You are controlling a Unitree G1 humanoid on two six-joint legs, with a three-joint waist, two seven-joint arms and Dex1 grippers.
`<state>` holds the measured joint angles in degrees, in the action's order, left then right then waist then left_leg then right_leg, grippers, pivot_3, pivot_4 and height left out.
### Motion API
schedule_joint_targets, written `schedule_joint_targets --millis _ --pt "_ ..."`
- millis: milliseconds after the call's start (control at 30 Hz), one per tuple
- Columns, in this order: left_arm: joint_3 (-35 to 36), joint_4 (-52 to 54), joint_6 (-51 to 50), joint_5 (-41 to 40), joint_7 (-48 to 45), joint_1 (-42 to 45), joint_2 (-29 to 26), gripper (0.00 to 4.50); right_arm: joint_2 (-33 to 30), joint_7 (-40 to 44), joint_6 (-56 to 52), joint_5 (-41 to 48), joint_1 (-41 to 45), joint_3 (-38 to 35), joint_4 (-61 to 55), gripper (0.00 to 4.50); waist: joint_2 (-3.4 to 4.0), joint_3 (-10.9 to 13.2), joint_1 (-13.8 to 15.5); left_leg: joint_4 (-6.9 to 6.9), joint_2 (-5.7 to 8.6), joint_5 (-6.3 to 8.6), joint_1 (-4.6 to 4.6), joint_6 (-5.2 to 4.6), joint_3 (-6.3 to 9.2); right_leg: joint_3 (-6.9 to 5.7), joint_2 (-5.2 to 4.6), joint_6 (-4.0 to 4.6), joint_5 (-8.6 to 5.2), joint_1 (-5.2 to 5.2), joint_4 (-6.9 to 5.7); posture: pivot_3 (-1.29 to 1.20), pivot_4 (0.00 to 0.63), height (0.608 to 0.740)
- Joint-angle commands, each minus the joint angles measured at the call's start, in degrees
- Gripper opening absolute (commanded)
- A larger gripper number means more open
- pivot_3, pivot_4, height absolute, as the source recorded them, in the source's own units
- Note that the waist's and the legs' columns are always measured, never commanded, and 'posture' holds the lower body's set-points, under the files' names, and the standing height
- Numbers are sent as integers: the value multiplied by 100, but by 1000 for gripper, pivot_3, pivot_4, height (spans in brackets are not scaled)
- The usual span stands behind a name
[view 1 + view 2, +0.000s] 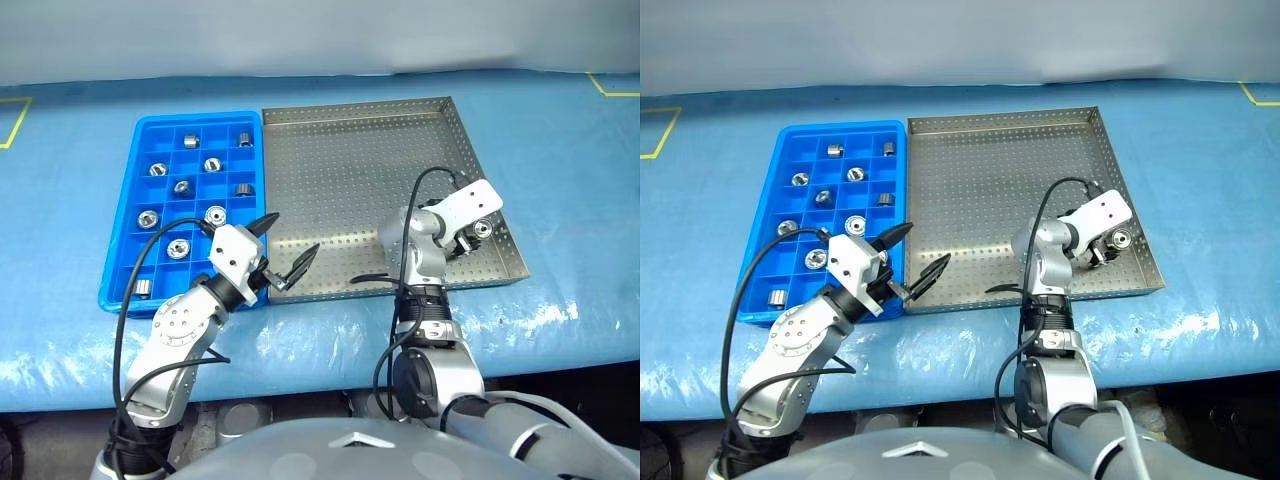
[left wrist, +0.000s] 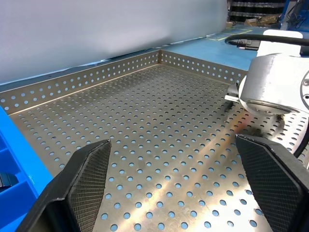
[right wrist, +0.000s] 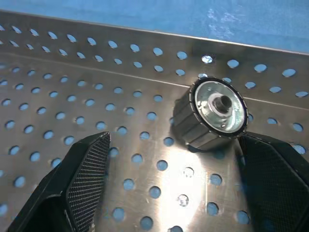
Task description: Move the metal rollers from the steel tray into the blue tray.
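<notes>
right gripper (image 3: 164, 183) wide open, empty, at last roller (image 3: 210, 113) by steel tray (image 1: 340, 180) rim | left gripper (image 1: 280, 250) open, empty | risk: roller rolls off, pinched off-centre

Both head views look forward and down on the counter (image 1: 560, 130), sharing the blue tray (image 1: 125, 240) and steel tray (image 1: 350, 160). The left wrist view skims low across that steel tray's floor; the right wrist view sits close above a roller (image 3: 210, 113) at its rim.
</notes>
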<state>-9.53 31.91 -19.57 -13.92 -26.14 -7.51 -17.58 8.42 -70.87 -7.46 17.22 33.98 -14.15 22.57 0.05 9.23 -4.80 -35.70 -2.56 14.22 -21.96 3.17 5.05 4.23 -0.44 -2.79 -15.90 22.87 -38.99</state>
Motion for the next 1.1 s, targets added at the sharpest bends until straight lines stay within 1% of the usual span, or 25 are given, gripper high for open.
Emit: schedule_joint_targets --millis 33,200,433,633,900,1100 --pt "70 209 52 -47 46 -27 -1 4500 516 -88 242 -55 690 -175 221 4463 0 0 6 0 0 0 0 0 -1 1 0 0 0 0 0 21 150 740" --pt "90 245 61 -51 109 -81 -6 4500 383 -289 301 -117 925 -390 580 4463 1 0 35 2 0 0 0 0 -1 0 0 0 0 0 0 26 150 740" --pt "155 211 132 -58 125 -154 -23 4500 340 -669 195 -382 938 -463 706 4463 2 -1 57 2 0 0 1 0 -1 1 -1 1 0 0 0 34 150 740" --pt "152 202 153 -38 123 -172 -6 4500 228 -656 220 -459 1007 -515 949 4463 4 -2 68 1 0 0 1 0 -1 1 -1 1 0 0 -1 38 150 740" --pt "138 242 141 -15 167 -206 13 4500 52 -619 547 -636 1337 -616 1646 4463 5 -1 85 3 0 0 3 0 -2 1 1 1 0 0 -2 59 150 740" --pt "132 292 125 -10 242 -256 31 4500 -26 -1020 505 -835 1566 -722 2042 4463 5 -1 107 4 1 0 3 0 -3 1 -1 1 0 0 -2 72 150 740"
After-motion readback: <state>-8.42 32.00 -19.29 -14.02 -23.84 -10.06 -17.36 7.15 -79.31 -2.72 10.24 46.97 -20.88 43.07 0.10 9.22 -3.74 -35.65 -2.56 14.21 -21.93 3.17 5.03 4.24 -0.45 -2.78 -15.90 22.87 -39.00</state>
